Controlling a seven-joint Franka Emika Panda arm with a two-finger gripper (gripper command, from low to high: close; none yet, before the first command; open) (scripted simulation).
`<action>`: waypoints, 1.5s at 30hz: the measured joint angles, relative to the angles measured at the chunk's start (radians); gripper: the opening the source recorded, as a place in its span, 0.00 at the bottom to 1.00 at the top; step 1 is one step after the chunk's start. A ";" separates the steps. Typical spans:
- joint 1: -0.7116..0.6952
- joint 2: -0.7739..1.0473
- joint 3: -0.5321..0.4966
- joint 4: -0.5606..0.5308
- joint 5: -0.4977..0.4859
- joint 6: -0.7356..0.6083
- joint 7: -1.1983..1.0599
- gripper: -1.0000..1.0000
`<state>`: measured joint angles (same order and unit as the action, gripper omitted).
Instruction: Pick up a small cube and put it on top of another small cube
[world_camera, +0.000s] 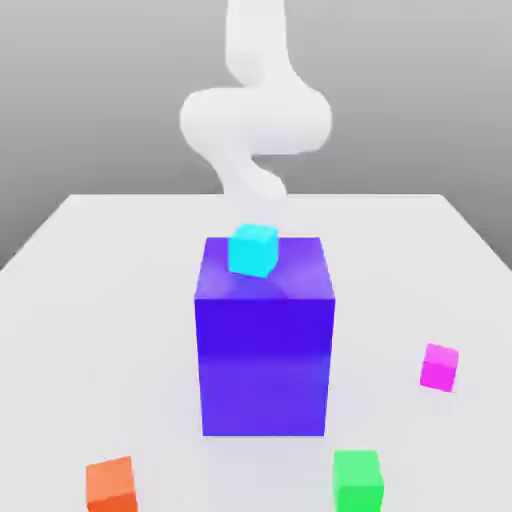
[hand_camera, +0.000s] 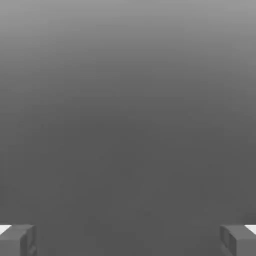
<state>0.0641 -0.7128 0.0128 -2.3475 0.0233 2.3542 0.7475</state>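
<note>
Big blue box (world_camera: 265, 365) on flat white bench (world_camera: 135, 330). Small cyan cube (world_camera: 253, 250) on top of box. Orange cube (world_camera: 111, 486) near front, exterior view's left; green cube (world_camera: 357, 482) and pink cube (world_camera: 439, 367) toward right. Gripper (hand_camera: 128, 241) wide open, nothing between its fingers. White arm (world_camera: 257, 115) behind box.

white table (world_camera: 110, 300) carrying 1 blue block (world_camera: 264, 365), 3 cubes (world_camera: 357, 483).

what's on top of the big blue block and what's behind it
A cyan cube sits on top of the big blue block. Behind the block, some bare white tabletop can be seen; whatever lies low and close behind it is covered by the block.
</note>
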 joint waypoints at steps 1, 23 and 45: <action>0.030 0.041 0.007 -0.022 0.010 0.025 -0.024 0.50; 0.502 0.843 0.207 -0.405 -0.138 0.530 -0.219 0.50; 0.442 0.812 0.108 -0.323 -0.057 0.412 -0.392 0.00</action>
<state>0.5064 0.0988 0.1212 -2.6703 -0.0335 2.7662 0.3552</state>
